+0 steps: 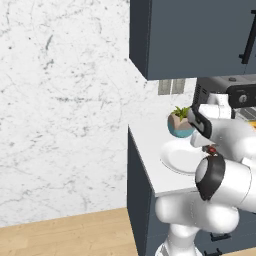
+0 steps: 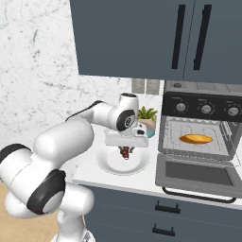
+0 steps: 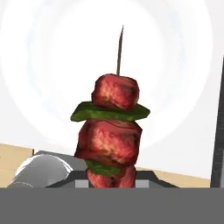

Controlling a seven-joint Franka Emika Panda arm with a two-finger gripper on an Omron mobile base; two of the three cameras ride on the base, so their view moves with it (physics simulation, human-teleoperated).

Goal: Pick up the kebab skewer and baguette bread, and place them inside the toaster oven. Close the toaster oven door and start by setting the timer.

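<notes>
Already the baguette [image 2: 195,139] lies on the wire rack inside the oven [image 2: 201,137], whose door [image 2: 198,175] hangs open and flat toward the front. So half the loading looks done; what is left is the skewer [image 2: 125,152], then shutting the door and turning the timer.

The skewer is in the gripper [image 2: 125,150], clenched at its lower end. In the hand view the meat chunks and green slices rise from between the finger tips, with the bare stick pointing away over the plate [image 3: 39,65]. From the right base view the skewer hangs just above the plate [image 2: 111,166], seemingly lifted clear of it, though any gap is too small to be sure of.

The arm reaches forward over the bench [image 1: 147,150] with its elbow bent and its wrist turned down, so the hand points at the plate, left of the oven and near a small potted plant [image 1: 180,122].
</notes>
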